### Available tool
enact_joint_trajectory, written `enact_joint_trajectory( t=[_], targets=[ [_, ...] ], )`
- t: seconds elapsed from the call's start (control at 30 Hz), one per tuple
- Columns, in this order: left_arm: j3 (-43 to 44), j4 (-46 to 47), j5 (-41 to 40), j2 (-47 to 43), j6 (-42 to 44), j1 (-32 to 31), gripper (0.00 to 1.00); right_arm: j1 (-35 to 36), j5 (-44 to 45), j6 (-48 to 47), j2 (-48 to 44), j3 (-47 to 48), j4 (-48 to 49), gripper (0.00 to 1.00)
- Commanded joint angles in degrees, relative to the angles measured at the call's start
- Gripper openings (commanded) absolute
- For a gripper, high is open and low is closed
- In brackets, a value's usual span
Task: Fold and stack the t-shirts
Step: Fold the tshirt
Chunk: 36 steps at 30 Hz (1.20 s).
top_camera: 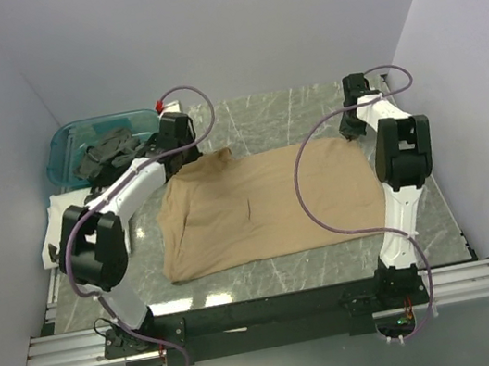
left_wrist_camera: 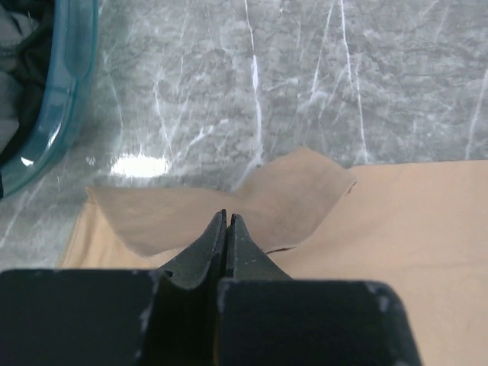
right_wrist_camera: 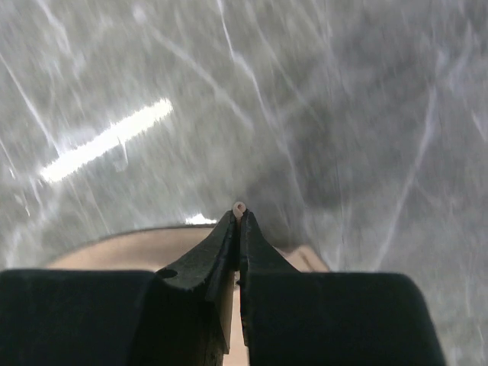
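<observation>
Our left gripper [left_wrist_camera: 228, 221] and right gripper [right_wrist_camera: 239, 213] are each clamped on a far corner of the tan t-shirt [top_camera: 267, 203], which lies spread mid-table. We judge the first fold is starting, and it calls for lifting both corners evenly toward the near hem. The table [top_camera: 289, 110] is grey marble between pale walls [top_camera: 199, 21], with a blue bin [top_camera: 64, 143] at its far left.

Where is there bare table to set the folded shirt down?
Far strip of table beyond the shirt, between bin and right gripper. Near strip between shirt and base rail. Crowded far left: bin, left arm, left gripper.
</observation>
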Motion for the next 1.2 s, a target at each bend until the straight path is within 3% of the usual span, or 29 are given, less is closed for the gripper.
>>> enact_joint_trajectory(
  t=[0.0,0.37,0.6,1.17],
  targets=[
    [-2.34,2.0,-0.61,-5.12,-2.2,-0.75,0.0,0.8,2.45,0.59,-7.9,-5.09,3.61,0.0],
    [-14.47,1.03,-2.27,-17.76,-7.04,-3.65,0.0,0.71,7.37,3.75,-20.46,-17.06,5.12,0.0],
    [-24.48,-0.2,-0.34,-28.32,-14.85,-5.24,0.0,0.71,7.29,4.37,-26.45,-23.03,5.2,0.0],
    [-31.35,-11.1,-4.21,-43.97,-24.79,-9.54,0.0,0.71,9.67,4.28,-34.8,-28.05,3.09,0.0]
  ],
)
